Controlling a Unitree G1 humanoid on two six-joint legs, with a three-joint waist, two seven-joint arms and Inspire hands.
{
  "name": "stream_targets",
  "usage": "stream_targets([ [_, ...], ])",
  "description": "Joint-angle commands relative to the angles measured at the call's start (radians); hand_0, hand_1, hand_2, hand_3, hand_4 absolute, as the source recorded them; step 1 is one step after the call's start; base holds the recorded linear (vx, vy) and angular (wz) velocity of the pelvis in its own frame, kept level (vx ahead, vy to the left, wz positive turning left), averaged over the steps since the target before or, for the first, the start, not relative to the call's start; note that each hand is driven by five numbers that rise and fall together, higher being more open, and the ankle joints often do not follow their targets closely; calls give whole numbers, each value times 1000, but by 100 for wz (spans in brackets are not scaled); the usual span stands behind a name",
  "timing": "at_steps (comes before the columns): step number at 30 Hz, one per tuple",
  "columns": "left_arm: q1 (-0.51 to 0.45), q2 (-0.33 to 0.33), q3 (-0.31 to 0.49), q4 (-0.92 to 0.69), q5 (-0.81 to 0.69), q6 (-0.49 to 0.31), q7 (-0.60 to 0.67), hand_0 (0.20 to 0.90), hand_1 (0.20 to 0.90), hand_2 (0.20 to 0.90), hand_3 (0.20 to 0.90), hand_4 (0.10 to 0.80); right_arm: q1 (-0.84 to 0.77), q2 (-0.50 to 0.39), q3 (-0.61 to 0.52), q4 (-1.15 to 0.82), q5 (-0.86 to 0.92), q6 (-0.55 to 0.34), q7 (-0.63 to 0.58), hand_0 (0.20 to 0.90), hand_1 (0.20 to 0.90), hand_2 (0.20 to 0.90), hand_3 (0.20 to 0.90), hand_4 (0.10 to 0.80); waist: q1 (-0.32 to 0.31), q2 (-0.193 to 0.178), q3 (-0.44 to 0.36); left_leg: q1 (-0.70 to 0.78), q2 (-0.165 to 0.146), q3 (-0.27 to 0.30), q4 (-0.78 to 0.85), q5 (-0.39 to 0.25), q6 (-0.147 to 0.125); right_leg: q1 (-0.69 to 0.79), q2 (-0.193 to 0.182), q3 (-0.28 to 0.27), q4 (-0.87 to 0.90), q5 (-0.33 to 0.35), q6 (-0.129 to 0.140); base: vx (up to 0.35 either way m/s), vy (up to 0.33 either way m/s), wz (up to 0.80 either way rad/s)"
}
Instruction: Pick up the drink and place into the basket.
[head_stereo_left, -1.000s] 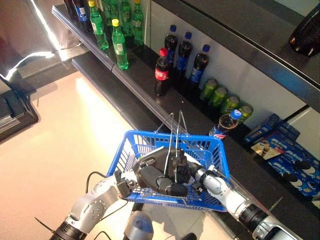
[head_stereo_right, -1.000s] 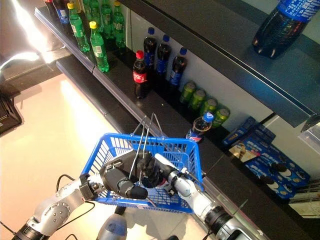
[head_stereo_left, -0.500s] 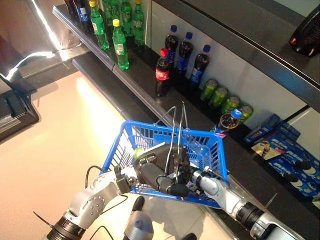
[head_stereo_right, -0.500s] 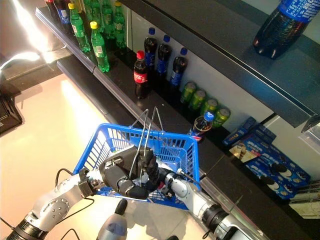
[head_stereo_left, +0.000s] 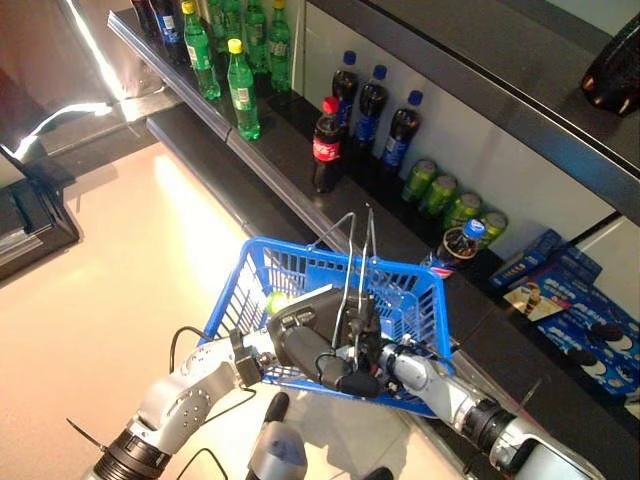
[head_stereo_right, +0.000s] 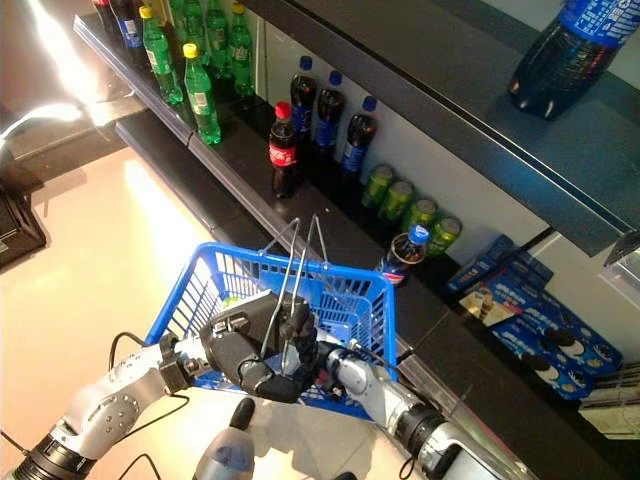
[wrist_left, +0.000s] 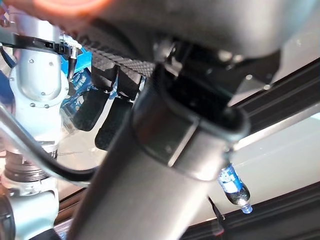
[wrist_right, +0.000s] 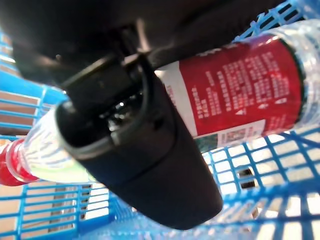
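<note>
We see the basket (head_stereo_left: 260, 290) held above the floor (head_stereo_left: 110, 270), in front of the shelf (head_stereo_left: 290, 190). Left hand (head_stereo_left: 315, 350) sits at the basket's near side, under its wire handles (head_stereo_left: 355, 250), which stand upright over the middle. Right hand (wrist_right: 135, 145) reaches in from the right, w/ the drink (wrist_right: 235, 95) lying on its side inside the basket, against the mesh. On the shelf behind: a row of bottles (head_stereo_left: 235, 85) far left, more bottles (head_stereo_left: 365, 110) behind the basket, cans (head_stereo_left: 445, 200) to their right, then one tilted bottle (head_stereo_left: 455, 245) just beside the basket's far right corner. Boxes (head_stereo_left: 575, 310) lie furthest right. Another bottle (head_stereo_right: 575, 50) stands on the upper shelf, top right.
</note>
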Motion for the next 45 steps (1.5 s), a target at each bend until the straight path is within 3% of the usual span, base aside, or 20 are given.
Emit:
stream_targets([
  [1, -295, -180, -49, -370, -159, -242, -224, 300, 300, 300, 200, 100, -130, 62, 61, -8, 12, -27, 53, 300, 300, 300, 200, 100, 12, 6, -160, -142, -103, 4, -21, 63, 24, 120, 74, -3, 100, -193, -54, 0, 0, 0],
  [12, -317, -208, -66, -382, -165, -208, -220, 300, 300, 300, 200, 100, -163, 121, 81, 90, 24, 16, 108, 300, 300, 300, 200, 100, 33, 0, -164, -142, -107, -14, -21, 66, 25, 121, 77, -16, 106, -195, -62, 10, -3, 5],
  [13, -319, -208, -67, -381, -166, -208, -220, 300, 300, 300, 200, 100, -165, 122, 81, 94, 25, 18, 107, 385, 385, 385, 299, 199, 33, -1, -165, -142, -107, -15, -21, 67, 25, 121, 77, -17, 106, -195, -62, 4, -5, 3],
  [14, -320, -210, -69, -379, -165, -207, -221, 300, 300, 300, 200, 100, -165, 127, 79, 100, 27, 20, 102, 564, 564, 564, 507, 407, 34, -1, -165, -142, -108, -16, -21, 66, 25, 120, 78, -18, 106, -194, -62, 0, 0, 0],
  [15, -321, -213, -70, -379, -162, -206, -220, 300, 300, 300, 200, 100, -165, 130, 78, 102, 28, 22, 97, 693, 693, 693, 658, 558, 35, -2, -165, -143, -108, -17, -21, 67, 25, 121, 78, -17, 106, -194, -62, 0, 0, 0],
  [16, -321, -216, -71, -379, -159, -204, -219, 300, 300, 300, 200, 100, -165, 132, 75, 106, 29, 23, 92, 900, 900, 900, 900, 800, 35, -3, -166, -144, -109, -18, -21, 67, 26, 121, 78, -17, 105, -194, -62, 0, 0, 0],
  [45, -317, -232, -59, -372, -139, -202, -160, 300, 300, 300, 200, 100, -161, 142, 42, 100, 52, 40, 62, 900, 900, 900, 900, 800, 28, -1, -159, -145, -106, -10, -21, 70, 27, 119, 79, -13, 108, -192, -65, 0, 0, 0],
])
